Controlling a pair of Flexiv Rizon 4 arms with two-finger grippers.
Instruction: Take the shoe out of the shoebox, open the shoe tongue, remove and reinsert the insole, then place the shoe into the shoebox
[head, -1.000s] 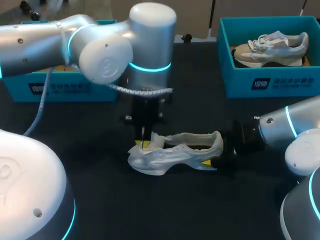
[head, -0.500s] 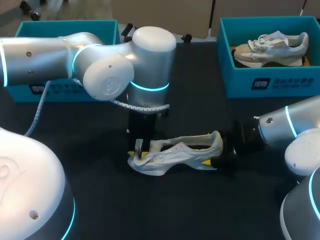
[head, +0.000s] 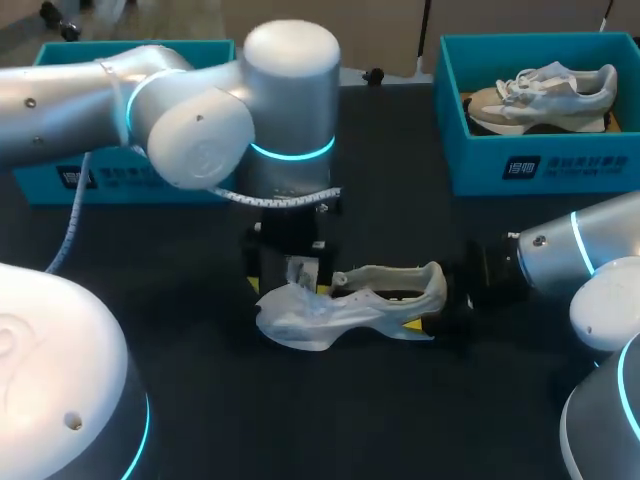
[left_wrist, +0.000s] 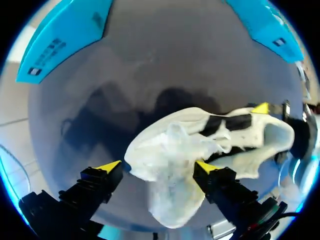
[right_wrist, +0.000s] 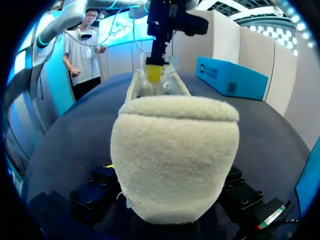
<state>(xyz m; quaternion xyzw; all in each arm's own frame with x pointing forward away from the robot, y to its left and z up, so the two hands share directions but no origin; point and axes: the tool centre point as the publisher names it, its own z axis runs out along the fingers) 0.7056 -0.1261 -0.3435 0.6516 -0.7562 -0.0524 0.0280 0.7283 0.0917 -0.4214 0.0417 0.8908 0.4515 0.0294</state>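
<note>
Shoe (head: 350, 300) unboxed, lying on the worktop (head: 400, 420). Our right gripper (head: 445, 312) grasps its heel. Our left gripper (left_wrist: 156, 167) is spread wide, straddling toe and tongue. We judge tongue-opening is in hand, with insole work and re-boxing left.

A black table (head: 400, 400) lies under even indoor light.

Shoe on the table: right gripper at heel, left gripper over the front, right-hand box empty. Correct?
No. The right-hand box is not empty: the head view shows a second shoe in it. The right gripper at the heel of the table shoe and left gripper over its front are correct.
</note>
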